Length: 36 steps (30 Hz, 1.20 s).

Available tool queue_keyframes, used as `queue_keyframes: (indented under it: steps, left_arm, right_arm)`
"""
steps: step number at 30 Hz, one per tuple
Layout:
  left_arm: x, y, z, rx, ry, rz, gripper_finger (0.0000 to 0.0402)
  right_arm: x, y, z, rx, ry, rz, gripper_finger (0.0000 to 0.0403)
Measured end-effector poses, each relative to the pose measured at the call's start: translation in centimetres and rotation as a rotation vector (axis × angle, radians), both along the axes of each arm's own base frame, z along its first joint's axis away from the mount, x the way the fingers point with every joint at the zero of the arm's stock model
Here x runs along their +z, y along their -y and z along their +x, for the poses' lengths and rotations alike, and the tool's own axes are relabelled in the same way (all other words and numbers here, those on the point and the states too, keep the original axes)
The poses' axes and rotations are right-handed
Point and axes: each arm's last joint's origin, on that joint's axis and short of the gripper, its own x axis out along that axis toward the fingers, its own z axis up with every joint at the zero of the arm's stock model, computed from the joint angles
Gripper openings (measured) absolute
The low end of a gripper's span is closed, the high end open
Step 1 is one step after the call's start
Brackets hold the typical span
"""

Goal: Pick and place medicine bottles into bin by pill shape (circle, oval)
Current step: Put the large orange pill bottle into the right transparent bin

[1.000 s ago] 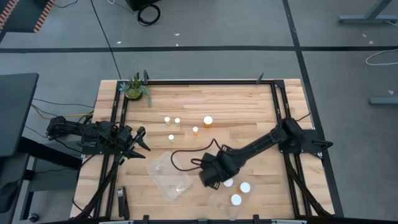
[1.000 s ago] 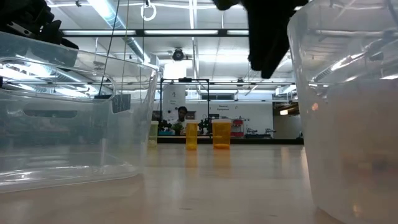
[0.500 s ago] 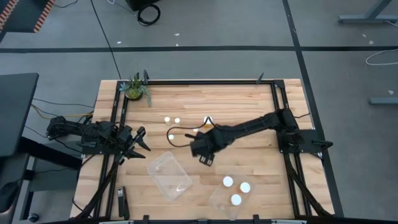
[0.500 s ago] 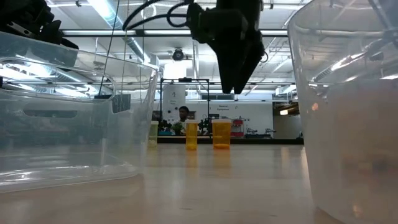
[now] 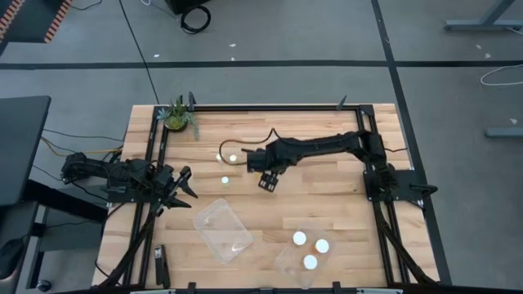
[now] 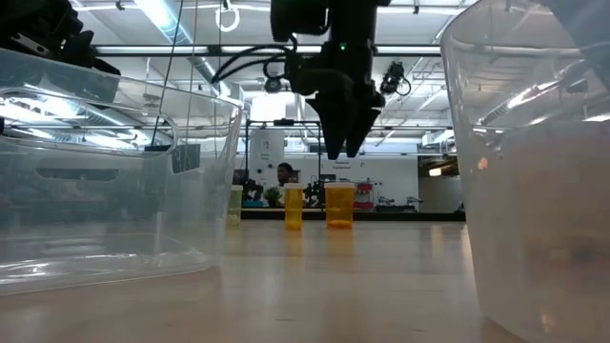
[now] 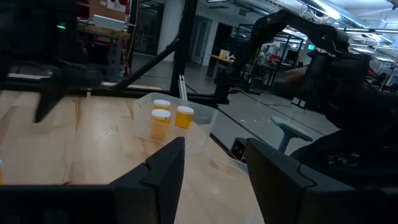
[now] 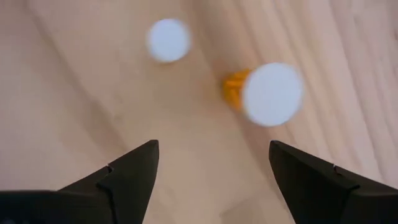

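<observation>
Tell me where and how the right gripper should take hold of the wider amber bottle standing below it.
Grip the wider bottle around its amber body just under the white cap, coming straight down from above. It stands upright, cap facing the open right gripper, and its round sides give the jaws two opposite faces. The narrower bottle stands apart, likely leaving room.

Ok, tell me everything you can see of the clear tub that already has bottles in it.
The clear tub looks like thin transparent plastic, rectangular with rounded corners and no lid. It sits upright and skewed on the wooden table, near the front edge. Three amber bottles with white caps stand upright inside it. The second clear tub, which is empty, lies apart from it on the left arm's side. Nothing else touches it.
</observation>
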Motion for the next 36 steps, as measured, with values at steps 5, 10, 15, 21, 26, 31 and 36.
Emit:
queue_keyframes:
  steps: [5, 10, 15, 21, 26, 31, 36]
  left_arm:
    - [0.0, 0.0, 0.0, 0.0, 0.0, 0.0, 0.018]
    - [0.0, 0.0, 0.0, 0.0, 0.0, 0.0, 0.0179]
    - [0.0, 0.0, 0.0, 0.0, 0.0, 0.0, 0.0177]
    - [0.0, 0.0, 0.0, 0.0, 0.0, 0.0, 0.0181]
    - [0.0, 0.0, 0.0, 0.0, 0.0, 0.0, 0.0177]
    - [0.0, 0.0, 0.0, 0.0, 0.0, 0.0, 0.018]
    - [0.0, 0.0, 0.0, 0.0, 0.0, 0.0, 0.0179]
  right_arm:
    - [0.0, 2.8, -0.2, -0.069, 0.003, 0.025, 0.0313]
    - [0.0, 4.7, -0.2, -0.094, 0.023, 0.052, 0.0313]
    - [0.0, 5.8, -0.2, -0.099, 0.034, 0.049, 0.0326]
    - [0.0, 6.2, 0.0, -0.1, 0.065, 0.049, 0.036]
    - [-0.6, 6.2, 0.2, -0.099, 0.082, 0.05, 0.0367]
    - [-2.1, 6.5, -0.2, -0.108, 0.057, 0.056, 0.0367]
    - [-3.1, 7.2, -0.3, -0.124, 0.077, 0.064, 0.0367]
